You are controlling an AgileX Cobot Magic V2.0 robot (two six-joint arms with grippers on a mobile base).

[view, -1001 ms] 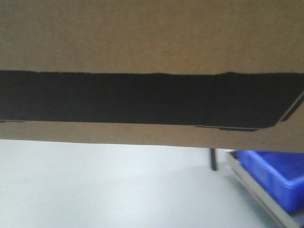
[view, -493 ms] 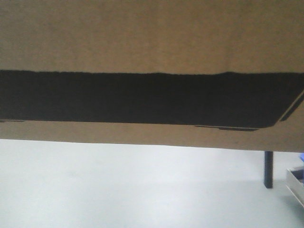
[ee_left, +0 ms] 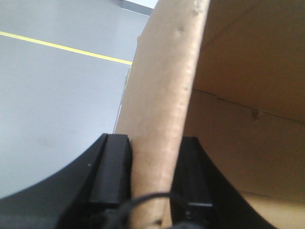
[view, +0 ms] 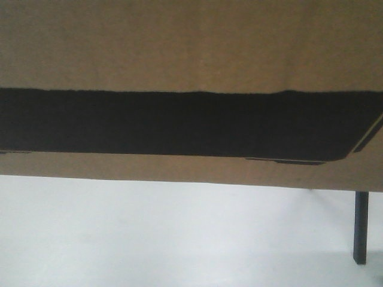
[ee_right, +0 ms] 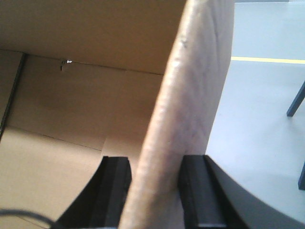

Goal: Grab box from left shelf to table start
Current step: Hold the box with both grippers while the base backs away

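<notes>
The brown cardboard box (view: 191,42) fills the upper two thirds of the front view, its black printed panel (view: 179,122) running across as a wide band. It hangs above a pale floor. My left gripper (ee_left: 153,139) is shut on the box's left wall (ee_left: 162,86), with one black finger (ee_left: 114,167) outside and the other inside. My right gripper (ee_right: 155,160) is shut on the box's right wall (ee_right: 195,86) in the same way. The box's bare brown inside (ee_right: 71,105) shows. The left shelf and the table are out of view.
Pale grey floor (view: 149,239) lies under the box. A dark upright leg (view: 360,227) stands at the right, and dark legs (ee_right: 295,100) also show at the right edge of the right wrist view. A yellow floor line (ee_left: 62,46) runs behind the box.
The box keeps its place in the front view while the background slides right. The blue bin and silver rail have left the frame, and the dark leg has moved toward the right edge.
</notes>
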